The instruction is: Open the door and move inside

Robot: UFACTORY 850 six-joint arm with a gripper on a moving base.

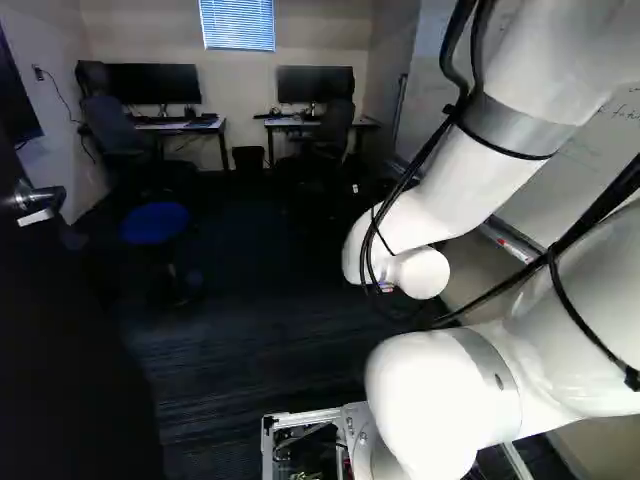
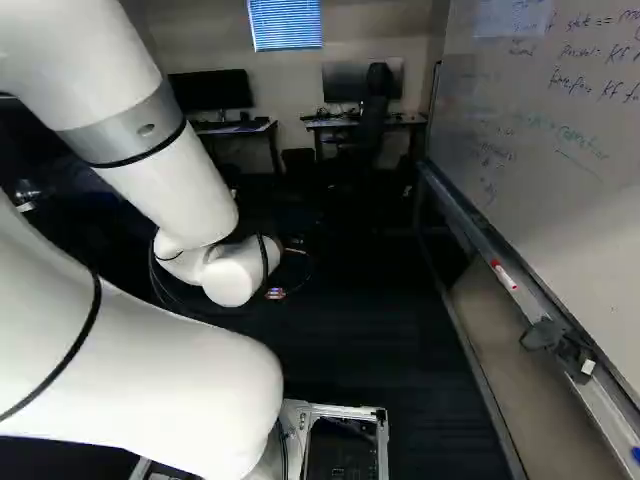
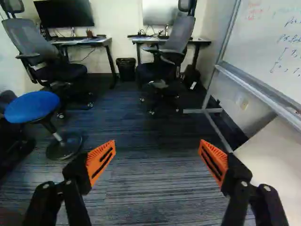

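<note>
The dark door fills the lower left of the left base view, cut off by the frame, its metal handle at the left edge; in the right base view the arm hides most of it. The end effector is released, its orange pads wide apart with nothing between them; both base views leave it too obscured to make out. The whiteboard runs off the right base view's right edge. Dimness blurs the blue stool, left of centre in the left base view.
</note>
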